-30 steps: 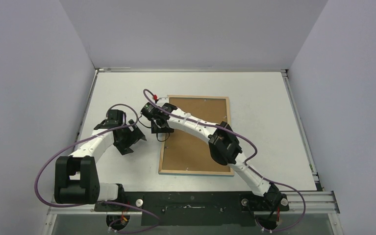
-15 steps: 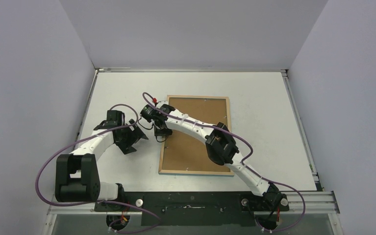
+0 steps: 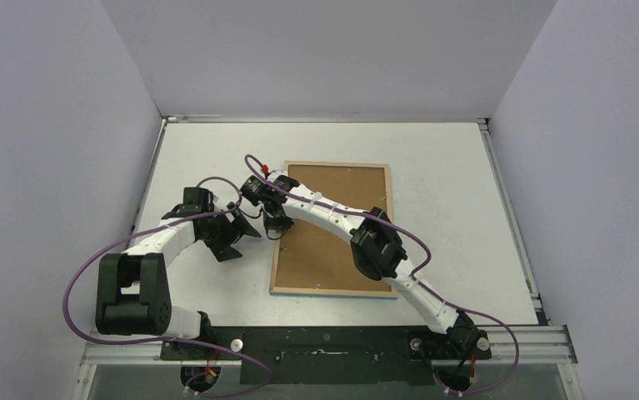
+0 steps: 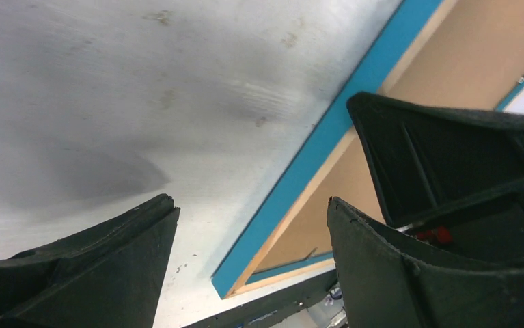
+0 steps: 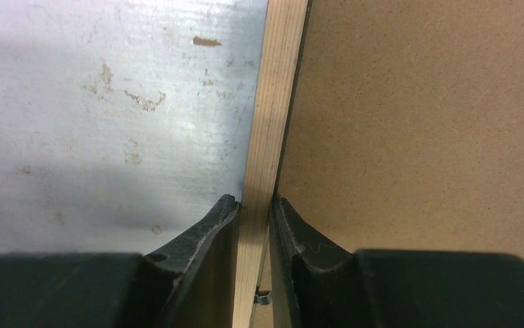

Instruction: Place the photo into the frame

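Left fingers [image 4: 102, 273]: we see them spread wide, holding nothing, above the bare worktop [image 3: 466, 208], just at 9 o'clock of the frame [image 5: 271, 102].
Right fingers [image 5: 197, 253]: we note them pinched on the frame's wood-coloured left rail, one on either side, about midway along it.
Frame position: mid-worktop, face down, long sides running 12 to 6 o'clock; a turquoise edge shows in the left wrist view.
Backing board [image 3: 320, 258]: brown, uppermost inside the frame.

The right gripper [image 5: 253, 205] has closed its fingers onto the frame [image 5: 276, 102] at its left wooden edge, and the left gripper [image 3: 245, 236] has moved right, nearer the picture centre.
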### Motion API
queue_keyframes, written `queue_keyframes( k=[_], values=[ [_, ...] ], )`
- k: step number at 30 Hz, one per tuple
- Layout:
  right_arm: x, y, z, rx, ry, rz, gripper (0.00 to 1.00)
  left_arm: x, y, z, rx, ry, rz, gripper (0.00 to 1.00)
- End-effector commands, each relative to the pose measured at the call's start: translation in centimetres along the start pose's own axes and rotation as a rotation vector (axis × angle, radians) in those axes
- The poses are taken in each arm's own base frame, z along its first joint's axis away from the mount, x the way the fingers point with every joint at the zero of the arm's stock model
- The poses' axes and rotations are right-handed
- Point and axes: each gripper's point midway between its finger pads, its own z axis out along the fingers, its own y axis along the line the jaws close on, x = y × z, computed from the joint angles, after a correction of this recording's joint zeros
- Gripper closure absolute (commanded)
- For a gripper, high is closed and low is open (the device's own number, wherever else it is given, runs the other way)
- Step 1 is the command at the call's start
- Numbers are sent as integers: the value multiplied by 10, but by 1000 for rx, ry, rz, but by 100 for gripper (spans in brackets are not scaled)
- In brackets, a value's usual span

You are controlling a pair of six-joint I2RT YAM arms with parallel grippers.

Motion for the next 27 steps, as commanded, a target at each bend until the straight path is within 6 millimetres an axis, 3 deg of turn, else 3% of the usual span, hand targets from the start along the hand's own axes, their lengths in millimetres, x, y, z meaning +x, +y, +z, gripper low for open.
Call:
queue_keyframes(
  k=[1, 10, 14, 18, 23, 25, 27],
  values=[
    [-70, 2, -62, -135, -174, 128, 100, -12, -40, -16, 182, -50, 77, 21],
    [-112, -4, -110, -316, -184, 276, 100, -2, -87, -46, 514, -120, 260, 21],
    [-119, -7, -120, -355, -177, 298, 100, 6, -111, -57, 681, -95, 293, 21],
    [-122, -3, -130, -403, -178, 312, 100, 24, -131, -50, 765, -1, 343, 22],
    [-132, -6, -132, -415, -190, 332, 100, 42, -151, -50, 869, 104, 400, 28],
    [-134, -7, -133, -427, -187, 339, 100, 41, -151, -45, 854, 117, 387, 37],
    [-135, -6, -135, -442, -179, 341, 100, 37, -152, -43, 848, 107, 367, 55]
  ],
)
